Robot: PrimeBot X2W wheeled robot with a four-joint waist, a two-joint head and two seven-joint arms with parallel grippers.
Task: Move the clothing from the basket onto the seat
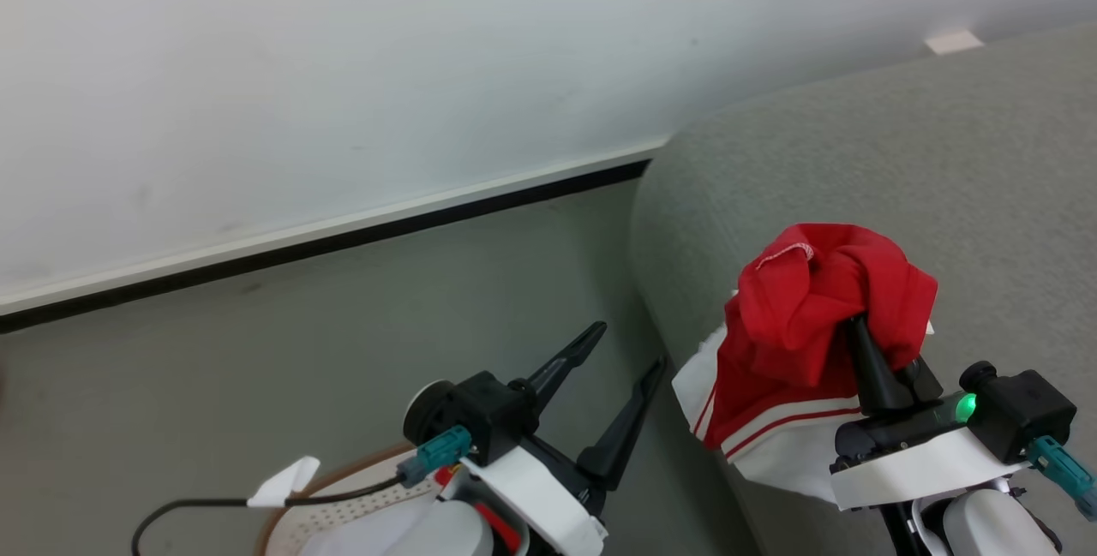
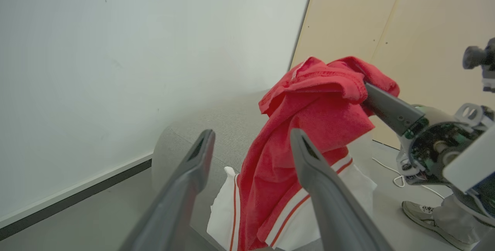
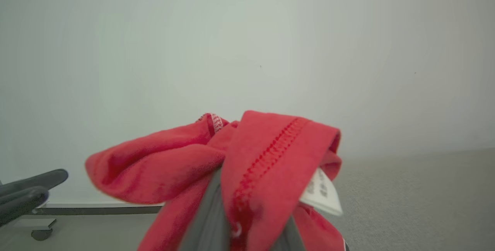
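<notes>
I counted one piece of the clothing (image 1: 806, 316) in the air. It was red, with a white panel and thin red stripes low down. The right gripper (image 1: 860, 329) had its jaws pinched together on a bunched fold of it, fingertips buried in the fabric. The garment hung over the near left edge of the seat (image 1: 857, 153), a single grey sofa. I could not tell whether the white hem touched the upholstery.

The left gripper (image 1: 630, 346) stood with its two fingers spread wide and nothing between them, over bare floor (image 1: 386, 299) just left of the sofa's rounded edge. One basket (image 1: 351, 500) showed at the near left, partly hidden behind that gripper's body, with its brown rim and holed wall in sight.

One white label (image 3: 321, 193) was sewn into the garment, its print too blurred to read. One white tag (image 1: 283, 481) sat on a black cable (image 1: 206, 502) by the basket. Open floor ran from the basket to the far wall (image 1: 343, 68). In the left wrist view, one shoe (image 2: 421, 210) of a person stood on the floor beyond the garment.
</notes>
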